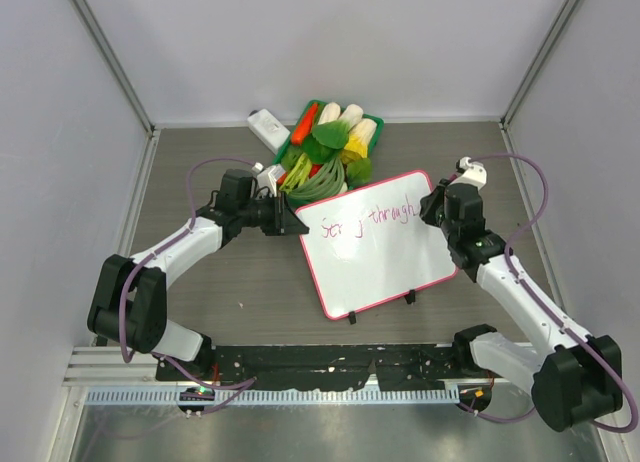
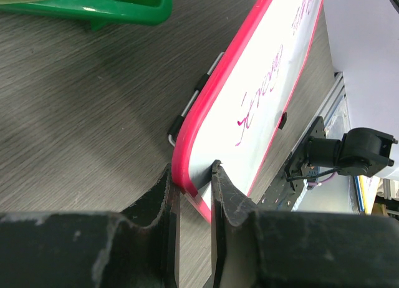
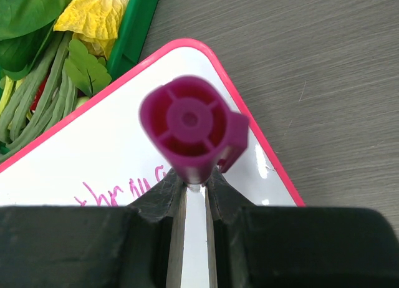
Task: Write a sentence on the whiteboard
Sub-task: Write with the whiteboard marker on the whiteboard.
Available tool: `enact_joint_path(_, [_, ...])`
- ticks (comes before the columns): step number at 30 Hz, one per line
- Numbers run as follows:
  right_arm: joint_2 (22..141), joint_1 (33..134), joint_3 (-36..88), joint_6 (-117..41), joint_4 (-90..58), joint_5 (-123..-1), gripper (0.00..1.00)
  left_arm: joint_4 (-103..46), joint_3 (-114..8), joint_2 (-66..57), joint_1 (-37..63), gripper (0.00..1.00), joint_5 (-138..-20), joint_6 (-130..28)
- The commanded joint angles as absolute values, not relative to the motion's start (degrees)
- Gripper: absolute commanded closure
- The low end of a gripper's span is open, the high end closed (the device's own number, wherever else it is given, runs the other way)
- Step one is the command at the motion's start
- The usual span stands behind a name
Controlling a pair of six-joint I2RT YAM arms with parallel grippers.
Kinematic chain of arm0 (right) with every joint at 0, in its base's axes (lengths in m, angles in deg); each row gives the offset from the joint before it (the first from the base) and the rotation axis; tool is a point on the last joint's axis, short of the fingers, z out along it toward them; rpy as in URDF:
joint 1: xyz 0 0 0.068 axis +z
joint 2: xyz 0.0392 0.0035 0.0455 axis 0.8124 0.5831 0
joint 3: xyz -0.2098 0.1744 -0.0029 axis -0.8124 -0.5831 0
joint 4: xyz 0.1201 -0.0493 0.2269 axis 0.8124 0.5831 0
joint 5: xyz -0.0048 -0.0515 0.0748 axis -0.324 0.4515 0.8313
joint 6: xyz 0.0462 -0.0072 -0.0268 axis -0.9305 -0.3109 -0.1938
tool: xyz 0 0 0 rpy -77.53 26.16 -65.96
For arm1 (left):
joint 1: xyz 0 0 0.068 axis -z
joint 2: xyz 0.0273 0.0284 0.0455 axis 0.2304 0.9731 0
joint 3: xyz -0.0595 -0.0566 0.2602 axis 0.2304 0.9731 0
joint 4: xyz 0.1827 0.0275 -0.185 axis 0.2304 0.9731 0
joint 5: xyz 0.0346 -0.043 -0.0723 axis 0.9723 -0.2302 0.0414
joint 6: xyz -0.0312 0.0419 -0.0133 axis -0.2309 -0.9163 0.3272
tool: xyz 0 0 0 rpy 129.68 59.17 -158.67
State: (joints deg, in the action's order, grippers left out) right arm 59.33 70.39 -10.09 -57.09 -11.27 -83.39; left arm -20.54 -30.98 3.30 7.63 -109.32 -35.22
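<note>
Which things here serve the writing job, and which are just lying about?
In use: whiteboard, sentence, magenta marker, left gripper clamping the board's rim, right gripper holding the marker.
Lying about: green vegetable basket, white block.

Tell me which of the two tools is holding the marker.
The right tool, shut on the magenta marker; the left tool instead clamps the pink rim of the whiteboard.

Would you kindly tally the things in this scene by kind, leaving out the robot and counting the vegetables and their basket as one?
Whiteboard: 1
Magenta marker: 1
Green vegetable basket: 1
White block: 1
Total: 4
</note>
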Motion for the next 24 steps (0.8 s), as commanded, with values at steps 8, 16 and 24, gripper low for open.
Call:
enact_joint_path(8, [51.00,70.24,-4.99,-57.07,-10.45,-79.00,0.99,-17.18,-31.26,4.32,9.09,1.00,-100.94,-43.75])
enact_joint_path(16, [47.58,70.33,-6.92,-55.49,-9.83,-73.55,0.98,-16.83,-31.52,3.71,9.01,1.00,-100.59,-43.75])
enact_joint_path(24, [44.23,71.65,-8.76,-55.31,-9.30,-70.47,0.99,-15.96,-32.66,3.09,9.36,0.93,-99.89,-43.31])
